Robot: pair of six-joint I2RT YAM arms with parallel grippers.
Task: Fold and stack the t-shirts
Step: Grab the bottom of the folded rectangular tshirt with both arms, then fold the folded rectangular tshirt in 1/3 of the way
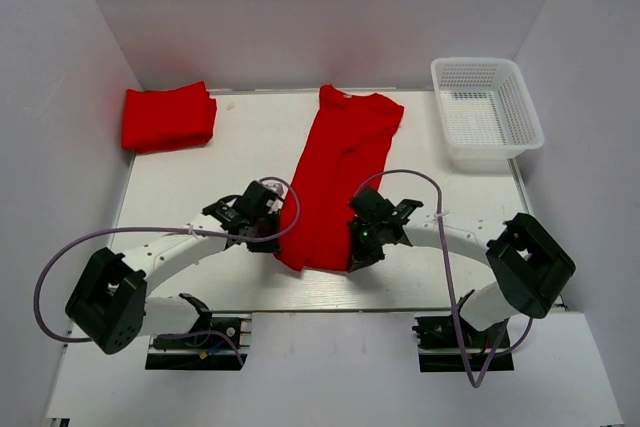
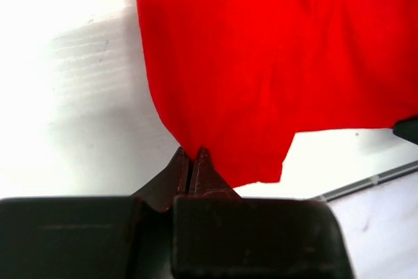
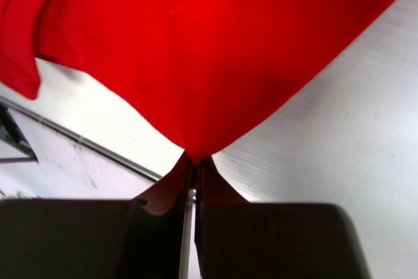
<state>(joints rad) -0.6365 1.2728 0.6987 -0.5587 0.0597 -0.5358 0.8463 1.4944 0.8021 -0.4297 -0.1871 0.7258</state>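
A red t-shirt lies folded lengthwise into a long strip down the middle of the table. My left gripper is shut on its near left corner; in the left wrist view the fingertips pinch the cloth. My right gripper is shut on its near right corner; in the right wrist view the fingertips pinch the cloth. The near end is lifted off the table. A second red t-shirt lies folded at the far left.
A white mesh basket stands at the far right corner. White walls close in the table on three sides. The table's near edge runs a little to the near side of both grippers.
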